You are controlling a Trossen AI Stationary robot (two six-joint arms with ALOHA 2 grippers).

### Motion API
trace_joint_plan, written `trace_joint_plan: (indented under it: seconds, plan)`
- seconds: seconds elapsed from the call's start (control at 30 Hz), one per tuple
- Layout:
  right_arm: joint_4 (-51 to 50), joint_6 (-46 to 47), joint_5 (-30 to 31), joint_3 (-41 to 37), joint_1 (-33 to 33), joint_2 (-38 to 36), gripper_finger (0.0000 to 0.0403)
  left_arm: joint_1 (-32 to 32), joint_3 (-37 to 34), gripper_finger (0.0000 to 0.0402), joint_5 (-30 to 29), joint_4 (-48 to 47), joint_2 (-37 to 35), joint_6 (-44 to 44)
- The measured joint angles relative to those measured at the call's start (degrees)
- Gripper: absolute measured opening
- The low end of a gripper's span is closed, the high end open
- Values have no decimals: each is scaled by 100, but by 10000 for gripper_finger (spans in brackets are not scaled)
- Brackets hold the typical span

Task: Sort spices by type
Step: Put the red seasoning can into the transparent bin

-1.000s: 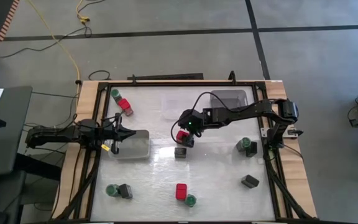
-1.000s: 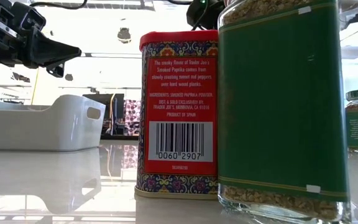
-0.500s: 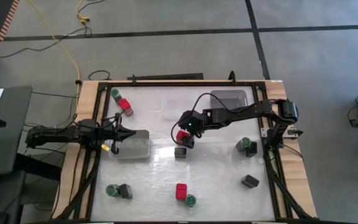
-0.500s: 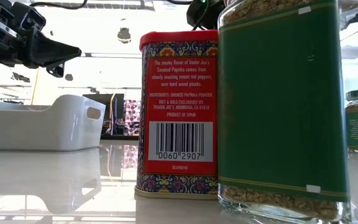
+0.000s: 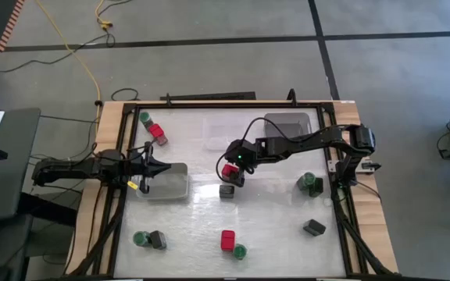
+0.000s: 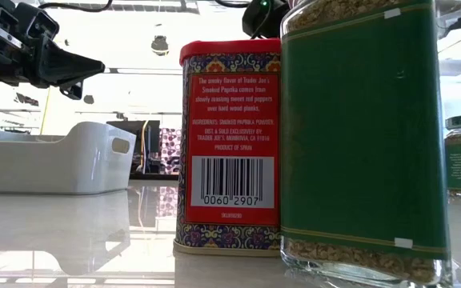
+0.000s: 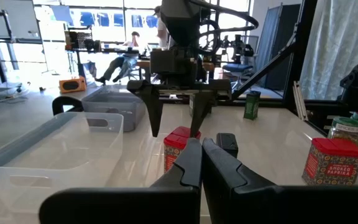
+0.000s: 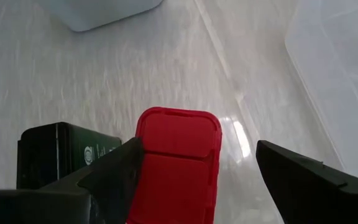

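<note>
My right gripper [image 5: 231, 173] hangs open at mid-table, tilted down over a red spice tin [image 8: 178, 155]. Its fingers stand on either side of the tin's lid. A dark tin [image 8: 61, 155] stands right beside the red one. My left gripper [image 5: 158, 166] is shut and empty, held level above the white tray [image 5: 170, 183] at the left. Other spices stand upright on the table: a green jar [image 5: 144, 118] with a red tin [image 5: 157, 131] far left, a jar and dark tin [image 5: 148, 239] near left, and a red tin [image 5: 227, 240] with a jar [image 5: 240, 251] near the front. My right gripper has one finger [image 8: 114, 168] close against the edge of the red tin's lid [image 8: 143, 149]; I cannot tell whether it touches. The other finger [image 8: 303, 177] stands well clear of the lid. The tin stands upright on the table.
A clear tray [image 5: 219, 131] and a grey tray [image 5: 289, 125] sit at the far side. A jar and tin [image 5: 311, 184] and a dark tin [image 5: 314, 227] stand at the right. In the low view a red tin [image 6: 230, 144] and a green-labelled jar [image 6: 362, 136] fill the foreground.
</note>
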Motion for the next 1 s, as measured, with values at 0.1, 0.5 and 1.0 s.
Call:
trace_joint_plan:
  seconds: [0.1, 0.5, 1.0]
  plan:
    - [85, 66, 1, -7, 0, 0, 345, 1, 1, 0, 0, 0, 0, -1]
    - [-156, -49, 7, -3, 37, -7, 345, 1, 0, 0, 0, 0, 2, -1]
    - [-445, 185, 88, 4, 35, -9, 345, 0, -1, 0, 0, 0, 2, 0]
